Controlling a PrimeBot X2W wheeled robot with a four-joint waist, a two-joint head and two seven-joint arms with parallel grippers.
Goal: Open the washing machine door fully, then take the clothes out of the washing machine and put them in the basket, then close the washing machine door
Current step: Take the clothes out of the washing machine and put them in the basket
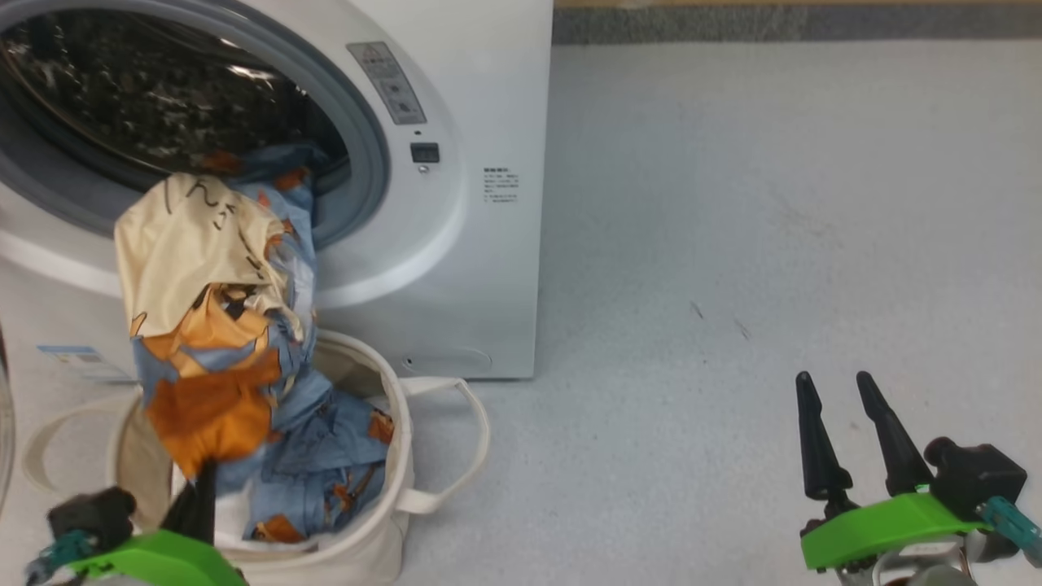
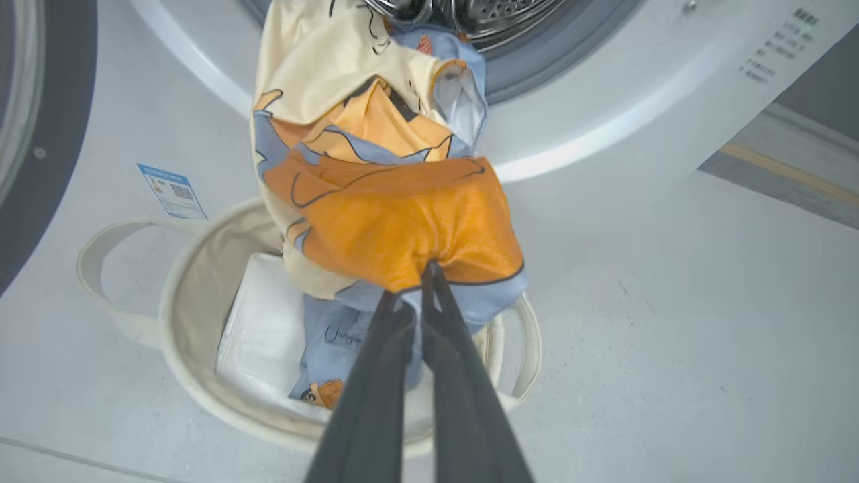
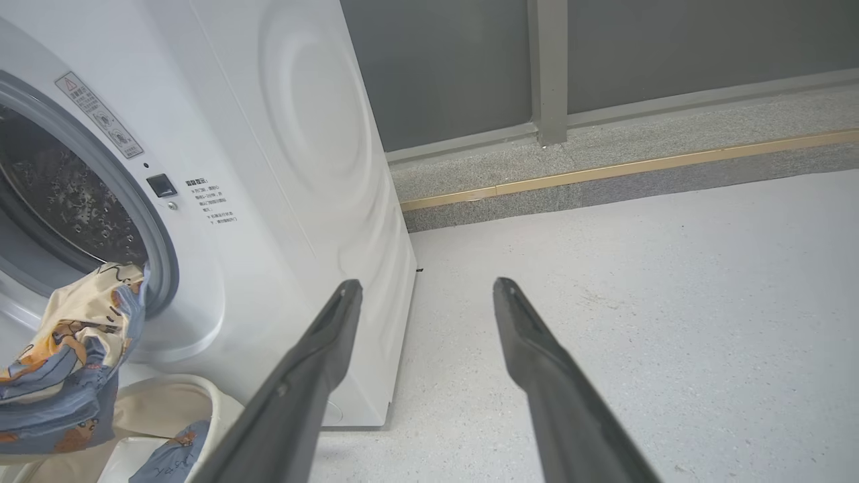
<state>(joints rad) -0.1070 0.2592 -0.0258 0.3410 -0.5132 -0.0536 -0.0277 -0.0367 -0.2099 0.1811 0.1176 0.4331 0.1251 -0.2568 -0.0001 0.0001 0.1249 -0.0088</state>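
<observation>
Our left fingers (image 2: 376, 376) pinch the clothes (image 2: 382, 215), draped from the washing machine (image 2: 604, 100) mouth into the basket (image 2: 201, 288), right fingers (image 3: 302, 382) spread empty, so we should draw them fully out, then release low.

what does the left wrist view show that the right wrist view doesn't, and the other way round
Left wrist view: the left claw shut on the orange patch of the clothes, the black rim of the washing machine door, and a blue sticker.
Right wrist view: the open right claw, a grey post and a yellow floor strip.
Both: the washing machine, with the clothes trailing from its drum mouth down into the basket.
</observation>
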